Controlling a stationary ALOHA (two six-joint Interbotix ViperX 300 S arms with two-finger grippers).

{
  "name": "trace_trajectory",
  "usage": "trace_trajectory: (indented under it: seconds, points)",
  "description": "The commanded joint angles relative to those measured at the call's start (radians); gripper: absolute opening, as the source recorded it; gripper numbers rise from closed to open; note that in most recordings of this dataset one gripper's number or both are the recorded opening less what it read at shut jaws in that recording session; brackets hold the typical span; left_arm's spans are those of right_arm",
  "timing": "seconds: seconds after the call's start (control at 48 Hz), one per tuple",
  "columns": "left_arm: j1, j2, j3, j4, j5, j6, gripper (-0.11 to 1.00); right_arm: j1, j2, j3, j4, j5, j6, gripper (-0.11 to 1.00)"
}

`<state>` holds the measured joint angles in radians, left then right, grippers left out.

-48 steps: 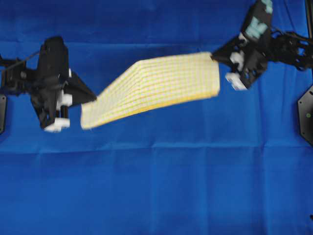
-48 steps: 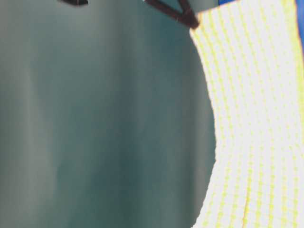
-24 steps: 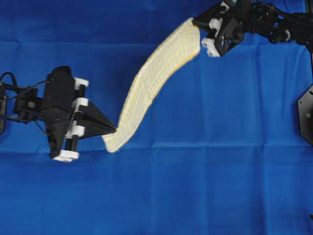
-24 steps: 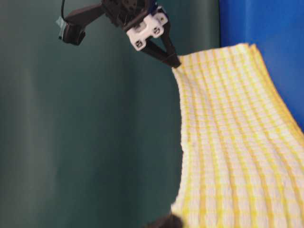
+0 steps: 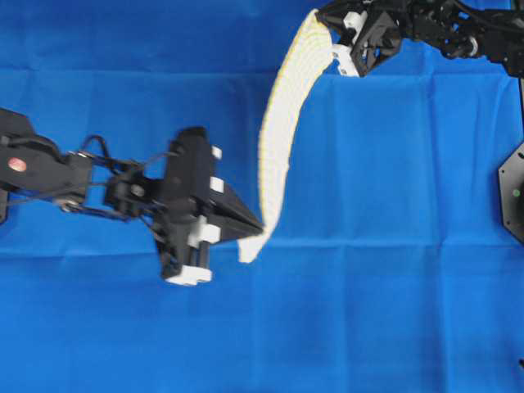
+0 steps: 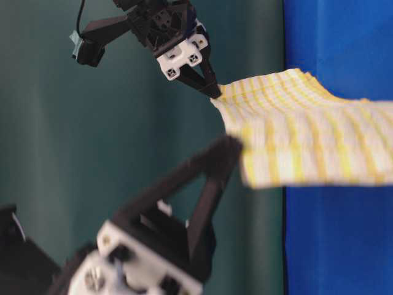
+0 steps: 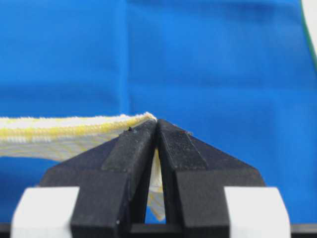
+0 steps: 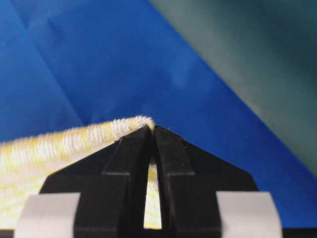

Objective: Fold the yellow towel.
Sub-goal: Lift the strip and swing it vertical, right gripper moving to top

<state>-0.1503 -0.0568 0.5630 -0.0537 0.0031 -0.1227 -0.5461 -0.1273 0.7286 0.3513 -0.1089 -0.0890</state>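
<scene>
The thin yellow-and-white checked towel (image 5: pixel 278 139) hangs in the air over the plain blue cloth surface (image 5: pixel 393 246), strung between both hands and seen almost edge-on from overhead, so it reads as a narrow pale ribbon curving from the upper middle down toward the centre. The black left hand (image 5: pixel 260 227) has its two fingers pinched together on the towel's lower corner; the left wrist view shows the hemmed yellow edge (image 7: pixel 74 125) running off to the left from the fingertips, with a sliver of cloth caught between the black fingers (image 7: pixel 131 148). The black right hand (image 5: pixel 321 18), up at the top edge of the overhead view, is likewise clamped on the opposite corner, and its wrist view shows the thick, looped hem (image 8: pixel 74 139) squeezed at the tips. From table level the towel (image 6: pixel 301 141) stretches out sideways, its yellow stripes clear near the right hand (image 6: pixel 214 95) and blurred nearer the camera, the fabric lightly rippled along its top edge.
</scene>
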Motion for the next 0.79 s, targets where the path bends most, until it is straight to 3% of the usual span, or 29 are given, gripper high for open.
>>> trace_trajectory:
  seconds: [0.0, 0.375, 0.771]
  points:
    - [-0.011, 0.020, -0.067, 0.000, -0.005, 0.003, 0.03, -0.011, -0.003, -0.032, -0.002, -0.012, 0.002, 0.03]
    - [-0.018, 0.153, -0.230, 0.000, -0.006, 0.006, 0.03, -0.018, 0.026, -0.074, -0.002, -0.018, -0.003, 0.03]
    - [-0.020, 0.181, -0.259, 0.000, -0.008, 0.008, 0.03, -0.020, 0.026, -0.074, -0.002, -0.018, -0.006, 0.03]
